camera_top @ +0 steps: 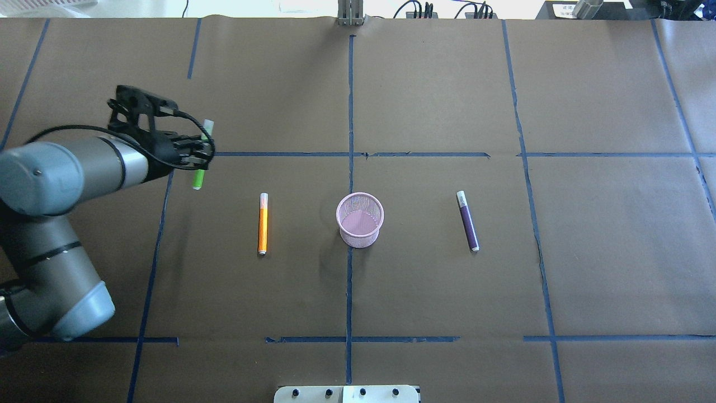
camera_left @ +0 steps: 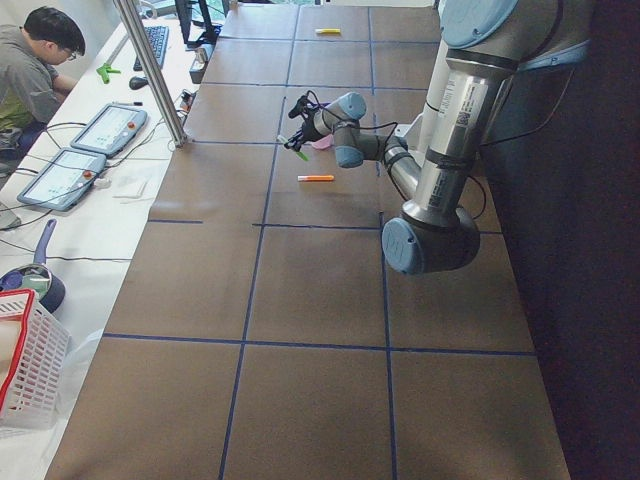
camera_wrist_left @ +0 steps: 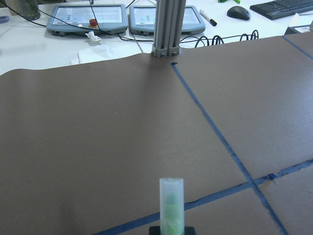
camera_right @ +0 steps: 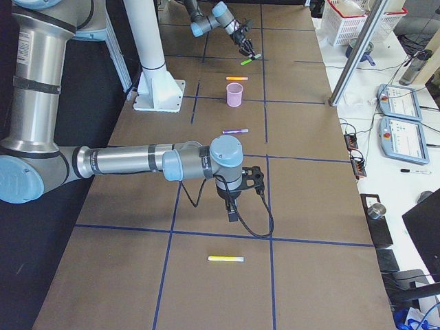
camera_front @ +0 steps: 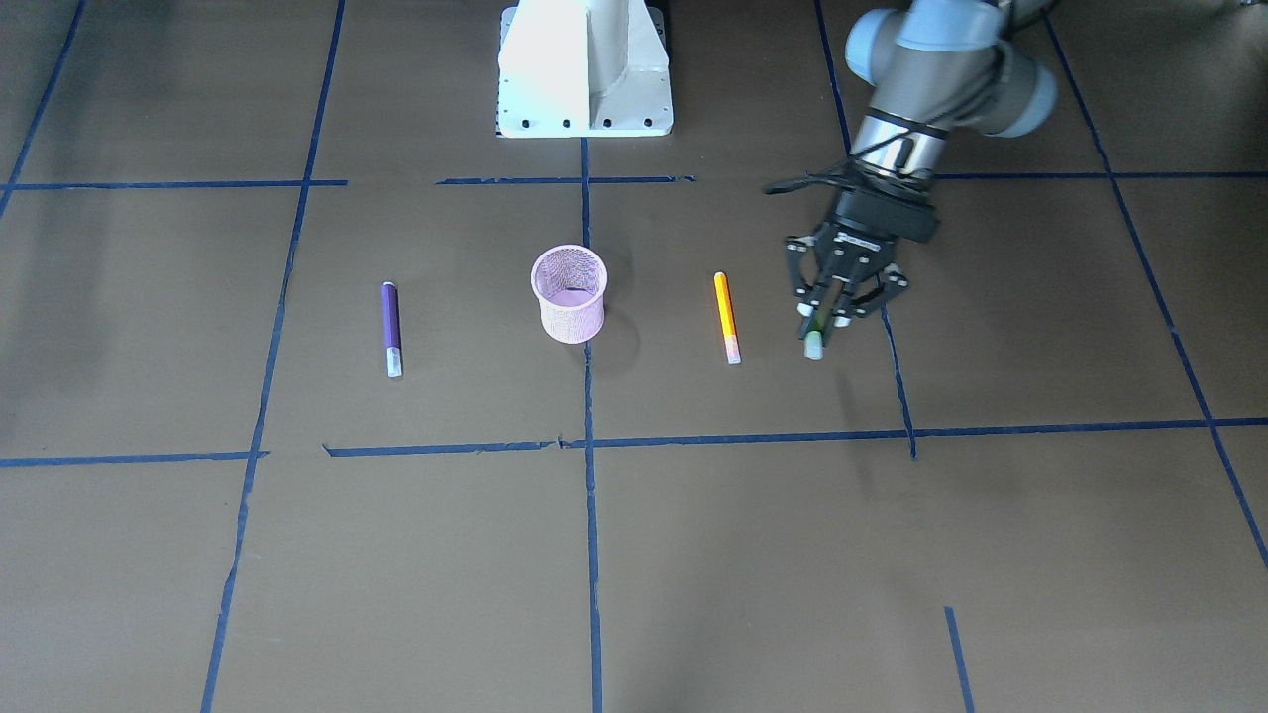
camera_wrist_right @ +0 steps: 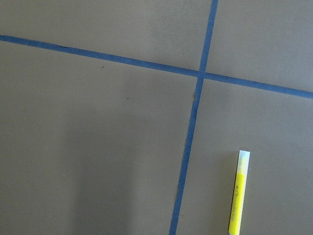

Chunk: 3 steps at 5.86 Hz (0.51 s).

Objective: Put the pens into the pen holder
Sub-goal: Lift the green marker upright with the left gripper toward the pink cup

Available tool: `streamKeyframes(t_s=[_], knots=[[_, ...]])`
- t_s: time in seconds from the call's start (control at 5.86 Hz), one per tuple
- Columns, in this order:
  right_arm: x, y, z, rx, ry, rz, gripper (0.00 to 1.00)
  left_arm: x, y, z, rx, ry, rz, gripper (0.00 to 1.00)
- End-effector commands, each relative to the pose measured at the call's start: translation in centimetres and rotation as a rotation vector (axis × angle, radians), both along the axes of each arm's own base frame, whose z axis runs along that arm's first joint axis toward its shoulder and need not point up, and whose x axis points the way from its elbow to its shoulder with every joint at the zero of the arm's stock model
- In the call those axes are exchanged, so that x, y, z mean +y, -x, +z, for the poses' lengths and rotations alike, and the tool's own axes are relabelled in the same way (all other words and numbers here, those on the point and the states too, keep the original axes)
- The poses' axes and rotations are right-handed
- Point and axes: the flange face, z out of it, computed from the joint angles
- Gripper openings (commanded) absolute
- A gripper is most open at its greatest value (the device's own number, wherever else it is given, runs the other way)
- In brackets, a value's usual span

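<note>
My left gripper is shut on the bright green pen and holds it above the table, pale cap pointing away from the robot; the pen fills the bottom of the left wrist view. The orange pen lies between this gripper and the pink mesh pen holder, which stands upright at the table's middle. The purple pen lies on the holder's other side. My right gripper shows only in the exterior right view, pointing down near the table; it is open.
A yellow pen lies on the table near the right gripper, also in the exterior right view. The white robot base stands behind the holder. Control tablets and a metal post sit past the table's far edge.
</note>
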Motion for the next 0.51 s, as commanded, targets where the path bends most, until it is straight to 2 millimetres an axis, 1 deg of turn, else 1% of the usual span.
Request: streamKeyframes(t_s=[0.0, 0.17, 0.34], knots=[[0.0, 0.0, 0.1, -0.001, 0.000, -0.001, 1.00, 3.1, -5.3, -9.7, -0.015, 0.026, -0.072, 0.01], [0.0, 0.0, 0.1, -0.001, 0.000, -0.001, 1.00, 4.4, -7.1, -12.1, 0.001, 0.015, -0.075, 0.01], [0.0, 0.0, 0.1, -0.001, -0.001, -0.002, 1.00, 3.3, -10.5, -13.2, 0.010, 0.056, -0.103, 0.02]])
